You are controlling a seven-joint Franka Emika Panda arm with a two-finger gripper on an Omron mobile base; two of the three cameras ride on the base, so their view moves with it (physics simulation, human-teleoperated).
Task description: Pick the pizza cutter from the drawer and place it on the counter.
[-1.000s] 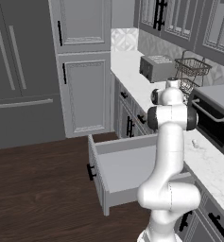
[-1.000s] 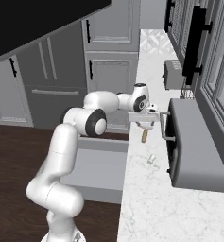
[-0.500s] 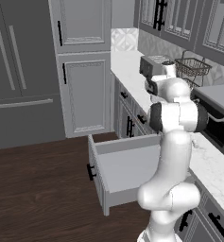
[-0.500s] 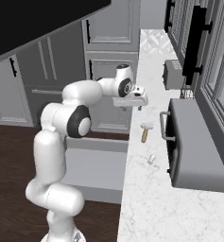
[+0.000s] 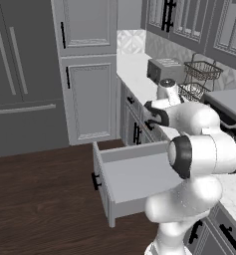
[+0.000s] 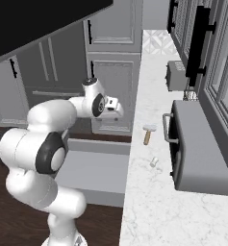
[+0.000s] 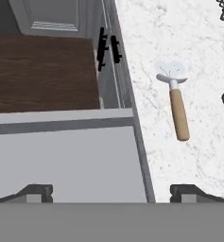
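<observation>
Cutter (image 7: 175, 98) lies flat on table (image 7: 203, 56) at 1 o'clock; my hand (image 7: 111, 191) spread wide, empty above drawer (image 7: 66, 160); I'd lift straight clear

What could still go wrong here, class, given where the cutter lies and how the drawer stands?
1. The drawer stands pulled out into the floor space; the arm or the base might knock it on a later move.
2. The pizza cutter lies flat on the counter not far from the edge, so a low sweep of the gripper might push it off.
</observation>
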